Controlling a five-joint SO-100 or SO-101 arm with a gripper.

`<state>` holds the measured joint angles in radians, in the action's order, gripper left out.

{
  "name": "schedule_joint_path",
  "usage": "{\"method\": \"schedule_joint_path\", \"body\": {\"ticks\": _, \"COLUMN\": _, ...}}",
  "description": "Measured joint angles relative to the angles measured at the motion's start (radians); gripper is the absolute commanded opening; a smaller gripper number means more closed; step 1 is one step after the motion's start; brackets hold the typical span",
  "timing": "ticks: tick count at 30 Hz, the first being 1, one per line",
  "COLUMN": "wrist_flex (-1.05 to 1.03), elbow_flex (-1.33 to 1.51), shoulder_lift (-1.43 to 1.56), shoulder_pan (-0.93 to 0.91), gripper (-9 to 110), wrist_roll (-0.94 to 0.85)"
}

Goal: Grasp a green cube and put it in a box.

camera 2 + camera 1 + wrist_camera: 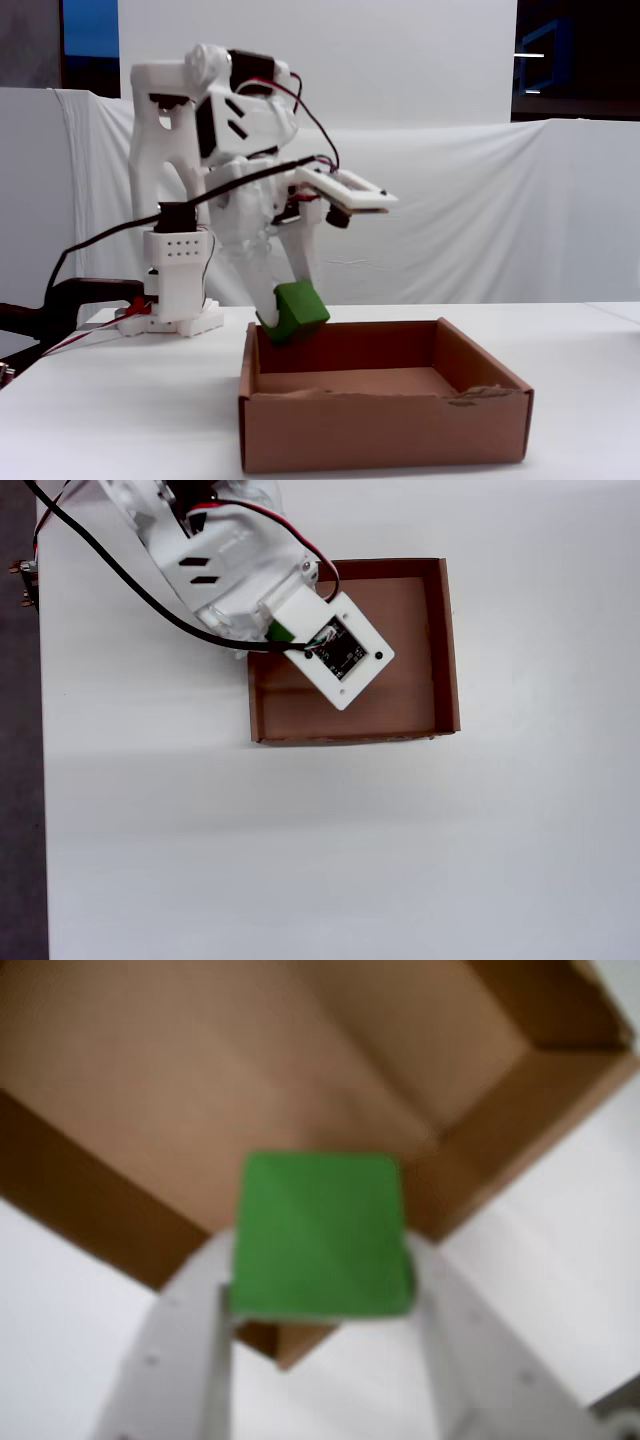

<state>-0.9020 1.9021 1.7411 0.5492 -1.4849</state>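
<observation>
Transport step: the claw [320, 1305], clamped on the green cube [320, 1235], hangs over the box [400, 695] corner nearest the worktop's [300, 860] upper-left corner in the overhead view; next, likely move inward, then release.

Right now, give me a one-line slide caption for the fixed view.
White arm's pincer holds the green cube, tilted, above the far-left corner of the open cardboard box.
</observation>
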Motion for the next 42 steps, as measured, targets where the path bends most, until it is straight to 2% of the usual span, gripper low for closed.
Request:
{"method": "schedule_joint_path", "body": {"ticks": 13, "wrist_flex": 0.026, "elbow_flex": -0.061, "shoulder_lift": -0.158, "shoulder_pan": 0.032, "gripper": 16, "wrist_roll": 0.006}}
{"method": "schedule_joint_path", "body": {"ticks": 35, "wrist_flex": 0.080, "elbow_flex": 0.029, "shoulder_lift": -0.179, "shoulder_pan": 0.121, "gripper": 16, "wrist_roll": 0.032}}
{"method": "schedule_joint_path", "body": {"ticks": 42, "wrist_flex": 0.080, "elbow_flex": 0.037, "shoulder_lift": -0.178, "shoulder_pan": 0.121, "gripper": 21, "wrist_roll": 0.035}}
